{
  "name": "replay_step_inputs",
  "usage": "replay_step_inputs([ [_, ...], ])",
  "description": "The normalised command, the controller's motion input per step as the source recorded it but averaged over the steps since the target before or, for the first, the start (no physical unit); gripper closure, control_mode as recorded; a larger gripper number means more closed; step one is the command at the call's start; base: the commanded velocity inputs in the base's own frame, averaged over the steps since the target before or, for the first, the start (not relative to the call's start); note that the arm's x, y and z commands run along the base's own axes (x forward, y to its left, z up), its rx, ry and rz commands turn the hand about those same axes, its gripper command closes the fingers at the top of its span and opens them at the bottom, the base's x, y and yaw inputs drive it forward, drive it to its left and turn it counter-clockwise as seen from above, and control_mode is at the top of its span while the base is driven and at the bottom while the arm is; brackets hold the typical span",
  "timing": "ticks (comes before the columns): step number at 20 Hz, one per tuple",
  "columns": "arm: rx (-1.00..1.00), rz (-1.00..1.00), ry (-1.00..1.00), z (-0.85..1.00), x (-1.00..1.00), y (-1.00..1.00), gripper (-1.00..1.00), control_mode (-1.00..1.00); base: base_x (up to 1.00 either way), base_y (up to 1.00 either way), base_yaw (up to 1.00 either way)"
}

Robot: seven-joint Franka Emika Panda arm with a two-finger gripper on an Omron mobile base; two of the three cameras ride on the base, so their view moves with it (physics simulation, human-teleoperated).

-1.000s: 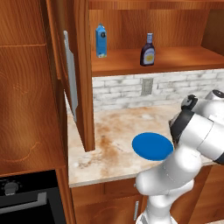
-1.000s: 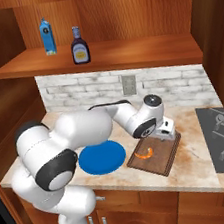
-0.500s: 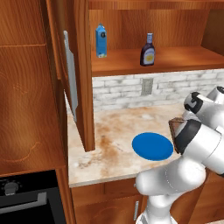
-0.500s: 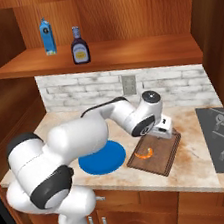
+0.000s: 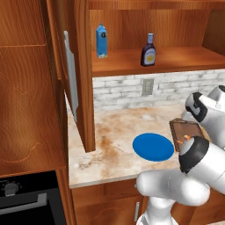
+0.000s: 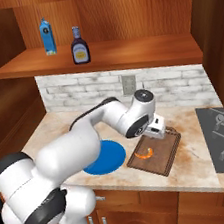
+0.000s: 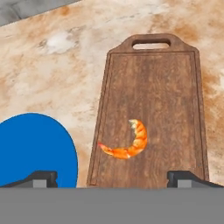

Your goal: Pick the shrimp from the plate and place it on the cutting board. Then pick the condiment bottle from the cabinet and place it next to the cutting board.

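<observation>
The shrimp (image 7: 129, 144) is lying low on the cutting board (image 7: 153, 87), frame centre. The gripper (image 6: 157, 129), jaws spread wide and empty, is hovering above; the condiment bottle (image 6: 79, 46) is far away on the shelf.

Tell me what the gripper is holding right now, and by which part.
Nothing. The gripper is open and empty; the small curled orange shrimp lies free on the dark brown wooden cutting board.
</observation>
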Motion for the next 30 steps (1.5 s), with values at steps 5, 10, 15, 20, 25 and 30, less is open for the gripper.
replay_step_inputs([
  [5, 0.00, 0.00, -0.05, 0.08, -0.31, 0.37, -1.00, -1.00, 0.00, 0.00, 0.00],
  [10, 0.00, 0.00, -0.06, 0.09, -0.35, 0.35, -1.00, -1.00, 0.00, 0.00, 0.00],
  [15, 0.00, 0.03, -0.04, 0.13, -0.19, 0.37, -1.00, -1.00, 0.00, 0.00, 0.00],
  [20, 0.00, 0.07, -0.01, 0.15, -0.03, 0.37, -1.00, -1.00, 0.00, 0.00, 0.00],
  [25, 0.00, 0.09, 0.00, 0.12, 0.00, 0.30, -1.00, -1.00, 0.00, 0.00, 0.00],
  [30, 0.00, 0.12, 0.00, 0.09, 0.00, 0.21, -1.00, -1.00, 0.00, 0.00, 0.00],
])
